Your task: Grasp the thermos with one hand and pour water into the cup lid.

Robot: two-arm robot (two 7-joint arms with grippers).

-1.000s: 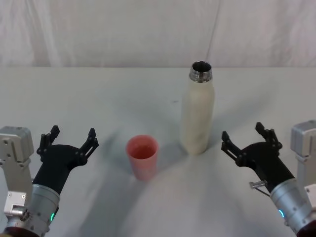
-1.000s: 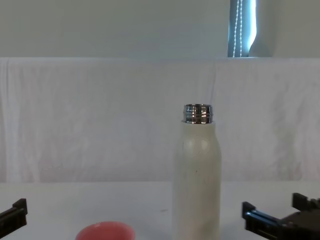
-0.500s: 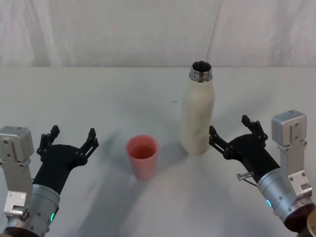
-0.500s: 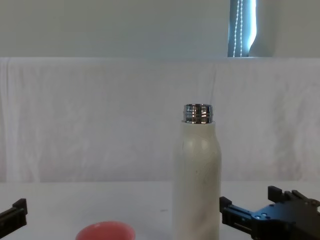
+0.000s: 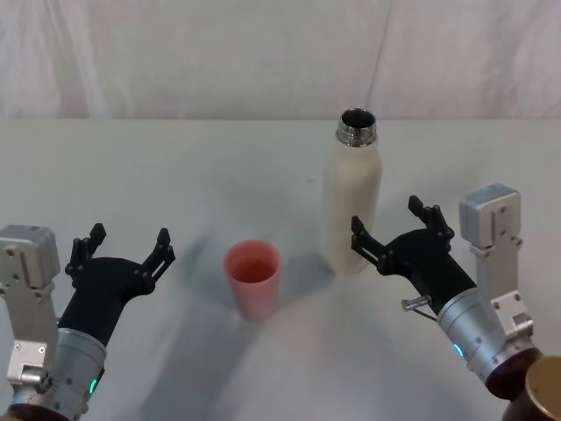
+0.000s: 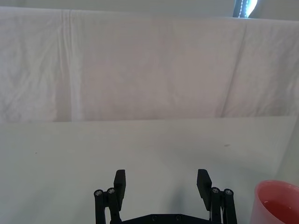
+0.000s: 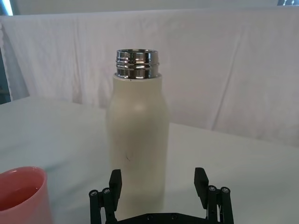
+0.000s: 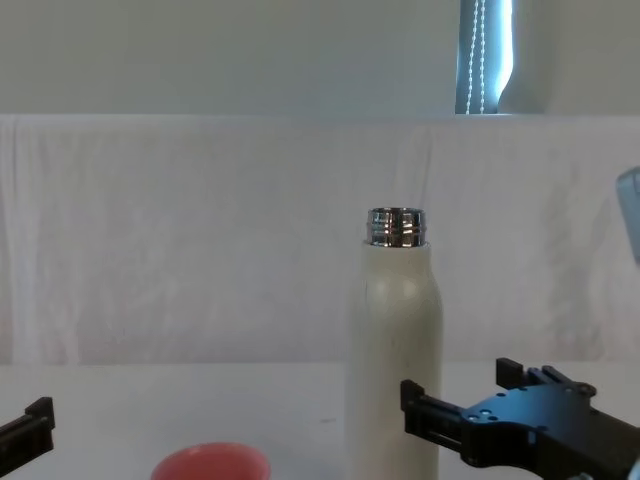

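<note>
Thermos [image 5: 351, 206] stands upright, neck up, right end effector [image 5: 393, 232] spread just beside it.

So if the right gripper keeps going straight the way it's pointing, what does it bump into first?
Probably the thermos. The right gripper is open and aimed at the bottle's lower body, which stands just ahead of it, slightly off centre. The cup lid sits off to the side.
</note>
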